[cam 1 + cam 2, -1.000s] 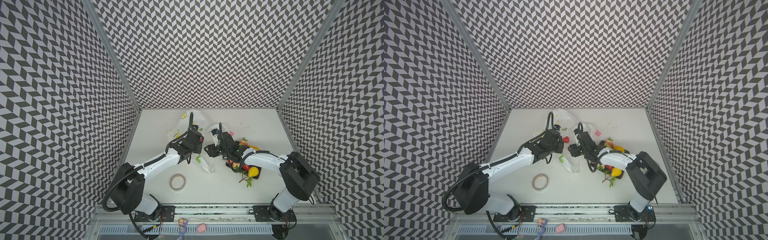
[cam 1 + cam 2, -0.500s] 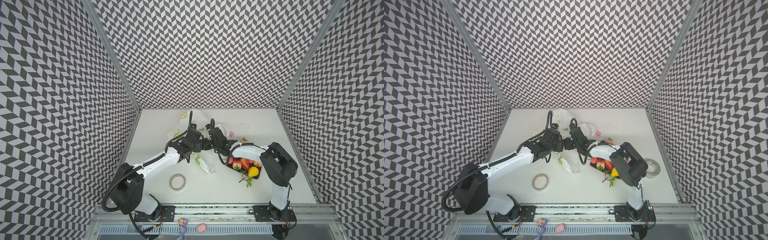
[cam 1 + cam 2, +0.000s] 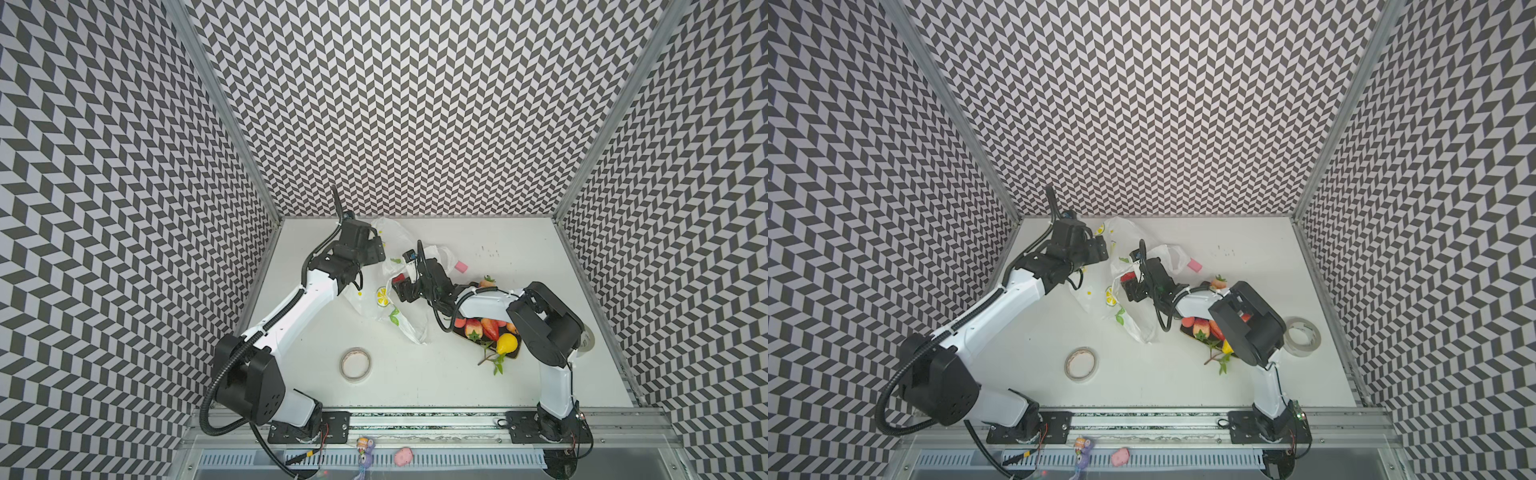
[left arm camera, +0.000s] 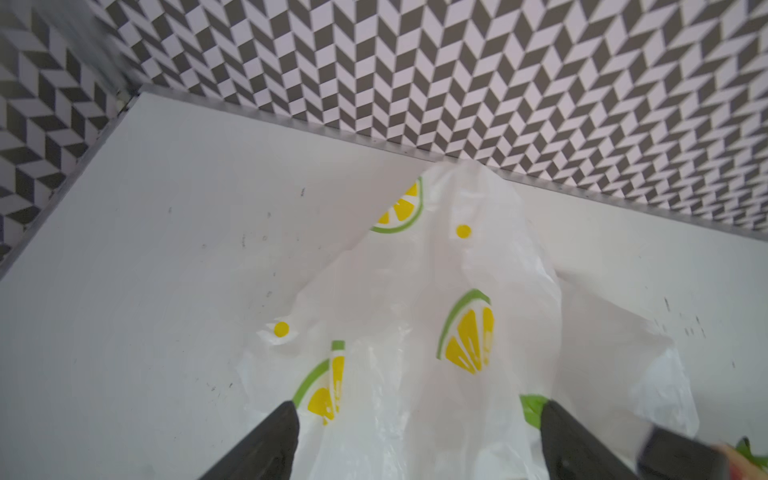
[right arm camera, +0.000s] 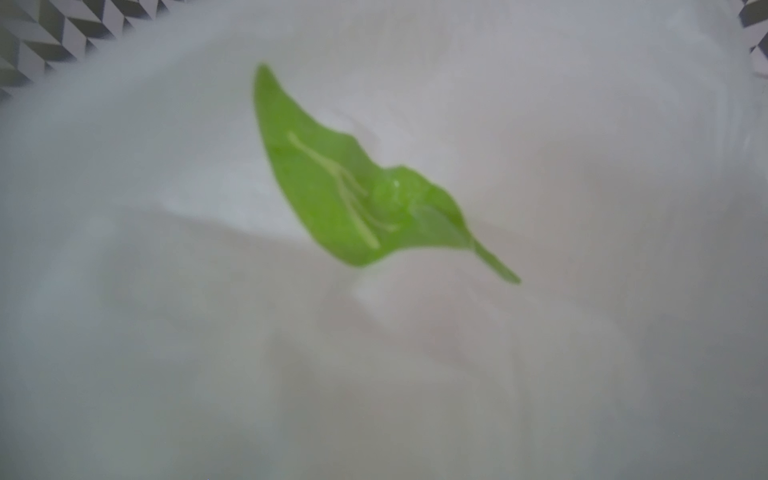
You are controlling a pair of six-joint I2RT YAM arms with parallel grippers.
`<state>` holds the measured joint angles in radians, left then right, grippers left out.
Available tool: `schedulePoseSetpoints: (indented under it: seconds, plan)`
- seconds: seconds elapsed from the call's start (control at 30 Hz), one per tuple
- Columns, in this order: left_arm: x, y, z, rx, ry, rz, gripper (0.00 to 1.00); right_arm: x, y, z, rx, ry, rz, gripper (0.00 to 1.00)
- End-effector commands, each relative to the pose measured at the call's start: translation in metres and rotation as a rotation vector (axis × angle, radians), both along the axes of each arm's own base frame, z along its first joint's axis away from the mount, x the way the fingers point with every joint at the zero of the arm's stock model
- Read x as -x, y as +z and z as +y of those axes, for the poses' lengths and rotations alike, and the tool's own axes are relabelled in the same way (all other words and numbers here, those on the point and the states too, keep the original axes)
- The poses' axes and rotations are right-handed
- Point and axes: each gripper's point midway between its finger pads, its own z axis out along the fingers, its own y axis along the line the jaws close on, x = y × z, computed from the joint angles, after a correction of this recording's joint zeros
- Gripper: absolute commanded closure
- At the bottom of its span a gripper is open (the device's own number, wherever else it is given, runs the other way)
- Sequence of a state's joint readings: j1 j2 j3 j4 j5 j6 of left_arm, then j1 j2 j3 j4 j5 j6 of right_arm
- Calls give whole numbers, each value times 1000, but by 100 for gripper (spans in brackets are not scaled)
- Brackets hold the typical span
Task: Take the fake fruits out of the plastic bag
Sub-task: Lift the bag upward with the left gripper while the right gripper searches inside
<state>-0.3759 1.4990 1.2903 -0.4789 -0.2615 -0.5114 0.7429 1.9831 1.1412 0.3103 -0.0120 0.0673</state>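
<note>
The left gripper (image 4: 417, 411) hangs released, straddling the plastic bag (image 3: 384, 297), probably ready to steady it. At the bag's mouth the right gripper (image 3: 400, 289) noses at a red fruit (image 3: 398, 277); its grip, can't tell. Right of the bag, strawberries (image 3: 482, 328) sit parked in the tray (image 3: 513, 355).

The left claw (image 3: 378, 250) has let go of the plastic bag (image 3: 409, 328). Its jaws now stand wide apart, and it has drawn back toward the rear wall, so the film lies slack ahead of and beneath it. The right claw (image 3: 399, 289) has slid across into the place the left claw left, and white film and a green leaf (image 5: 353, 187) now fill its camera. A lemon-slice print (image 3: 381, 296) has turned up just beside this claw. Behind it, the right elbow (image 3: 1246, 320) has swung inward, uncovering a tape roll (image 3: 1302, 336).
</note>
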Motion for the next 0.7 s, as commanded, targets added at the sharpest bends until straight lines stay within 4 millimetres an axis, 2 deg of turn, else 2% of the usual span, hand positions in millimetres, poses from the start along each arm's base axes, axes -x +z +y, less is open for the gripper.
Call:
schedulePoseSetpoints:
  seconds: [0.0,0.13,0.2,0.47,0.67]
  plan:
    - [-2,-31,18,61,93,136,8,-8,24,11,40,98,-207,20]
    - [-3,-60,47,92,168,208,6,-14,16,17,104,145,-247,20]
    - [-7,-74,53,135,166,229,6,-16,13,20,119,155,-252,21]
    - [-60,-87,54,45,48,225,2,-23,0,28,181,202,-267,21]
    - [-89,-112,40,38,-42,257,0,-25,-4,29,205,213,-267,21]
